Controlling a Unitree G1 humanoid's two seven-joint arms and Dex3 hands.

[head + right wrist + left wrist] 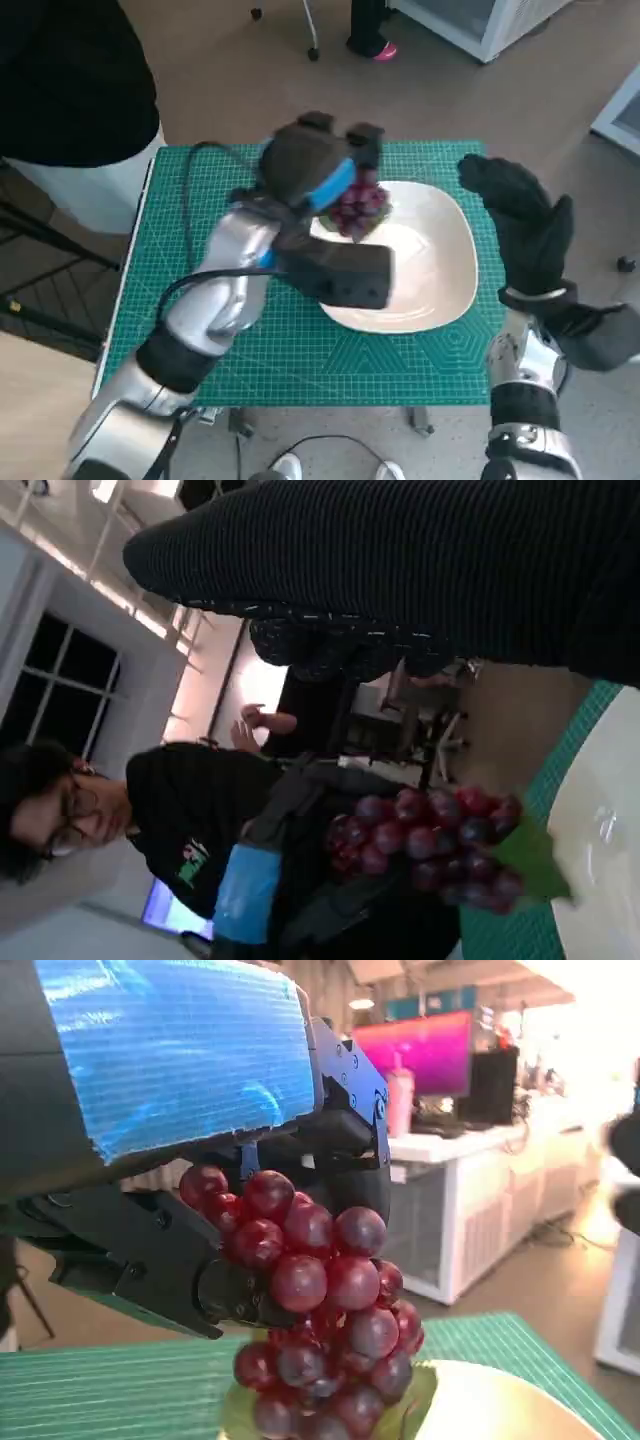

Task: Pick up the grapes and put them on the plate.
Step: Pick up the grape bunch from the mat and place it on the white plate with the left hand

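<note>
My left hand [310, 165] grips a bunch of dark red grapes [358, 208] above the far left part of the white plate [440, 270]. In the left wrist view the black fingers [180, 1260] clasp the top of the grapes [320, 1330], whose lowest berries and green leaf hang above the plate. The right wrist view shows the grapes [430, 845] held in the air, with the blue-taped left hand [250, 890] behind them. My gloved right hand [525, 225] stands beside the plate's right edge, fingers apart and holding nothing.
The plate lies on a green cutting mat [200, 330] that covers the small table. A person in black [70, 70] stands at the table's far left corner, seen too as a person [180, 810] in the right wrist view. Chair legs and feet show on the floor beyond.
</note>
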